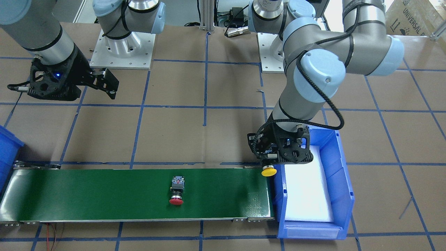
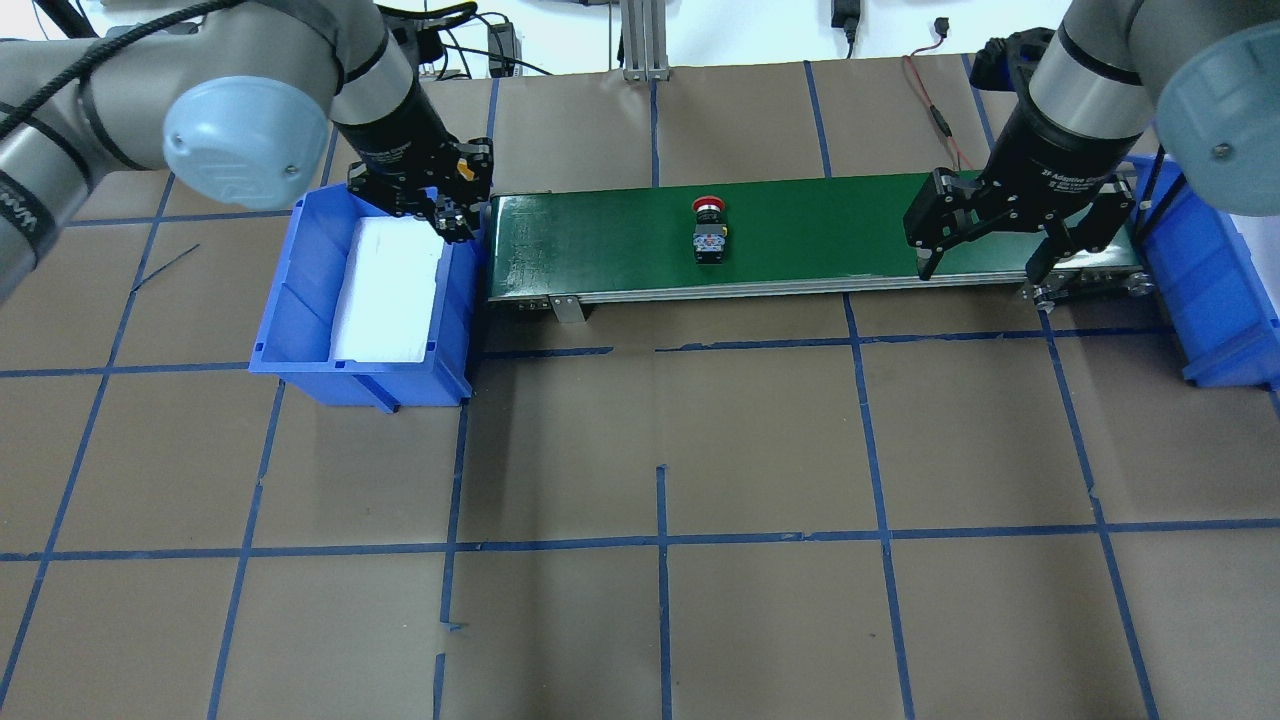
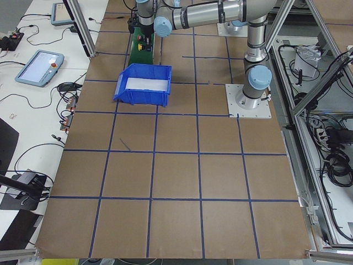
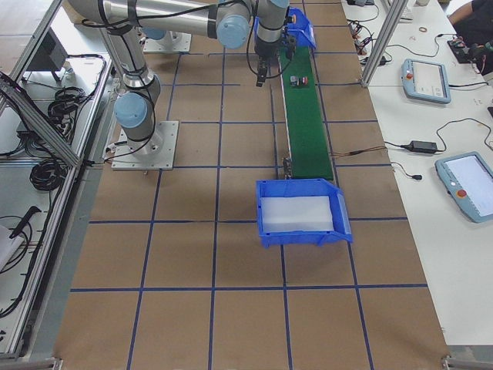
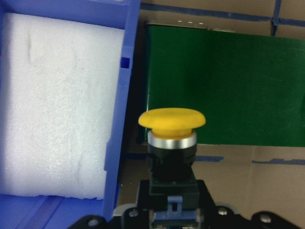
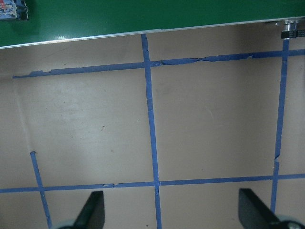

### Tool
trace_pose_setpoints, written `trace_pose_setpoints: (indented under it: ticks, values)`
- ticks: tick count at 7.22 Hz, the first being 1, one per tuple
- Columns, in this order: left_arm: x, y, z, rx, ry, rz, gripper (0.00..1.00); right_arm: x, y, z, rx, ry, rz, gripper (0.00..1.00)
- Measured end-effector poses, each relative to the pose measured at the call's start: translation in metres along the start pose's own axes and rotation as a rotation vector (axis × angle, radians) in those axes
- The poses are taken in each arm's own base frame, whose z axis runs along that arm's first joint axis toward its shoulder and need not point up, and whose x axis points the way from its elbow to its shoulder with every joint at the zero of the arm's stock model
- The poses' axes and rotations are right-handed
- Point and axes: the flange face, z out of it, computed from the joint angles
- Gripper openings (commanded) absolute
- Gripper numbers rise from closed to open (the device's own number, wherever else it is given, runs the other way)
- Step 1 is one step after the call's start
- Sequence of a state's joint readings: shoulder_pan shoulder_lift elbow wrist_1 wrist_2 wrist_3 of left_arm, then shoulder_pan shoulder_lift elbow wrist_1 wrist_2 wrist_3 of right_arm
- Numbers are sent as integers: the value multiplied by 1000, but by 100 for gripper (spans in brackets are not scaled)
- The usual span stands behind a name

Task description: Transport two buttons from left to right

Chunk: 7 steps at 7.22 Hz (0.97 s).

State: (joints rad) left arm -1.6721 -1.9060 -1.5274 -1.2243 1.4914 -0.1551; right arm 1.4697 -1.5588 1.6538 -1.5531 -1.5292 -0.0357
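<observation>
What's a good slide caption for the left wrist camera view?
Left gripper holding the yellow button, framed between the foam-lined blue bin and the green conveyor belt.

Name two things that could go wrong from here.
The left gripper holds the yellow button at the seam between blue bin and green belt; released here, it could catch the bin wall or drop off the belt end.
The red button lies on its side; the right gripper, jaws open, hangs beside the belt and may miss it.
</observation>
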Motion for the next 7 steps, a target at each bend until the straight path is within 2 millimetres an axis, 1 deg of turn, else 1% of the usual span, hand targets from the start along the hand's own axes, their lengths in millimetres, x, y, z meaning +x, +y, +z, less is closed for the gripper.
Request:
trace_pose_setpoints:
  ticks: [1, 4, 5, 7]
  values:
    - [7, -5, 15, 7, 1, 9, 24, 0, 0, 0, 1, 0, 0, 100]
    - [10, -26, 57, 31, 7, 18, 24, 0, 1, -3, 8, -1, 0, 100]
    - [11, -31, 67, 40, 10, 19, 24, 0, 1, -3, 7, -1, 0, 100]
    - [11, -35, 78, 38, 10, 19, 26, 0, 1, -1, 2, 0, -1, 100]
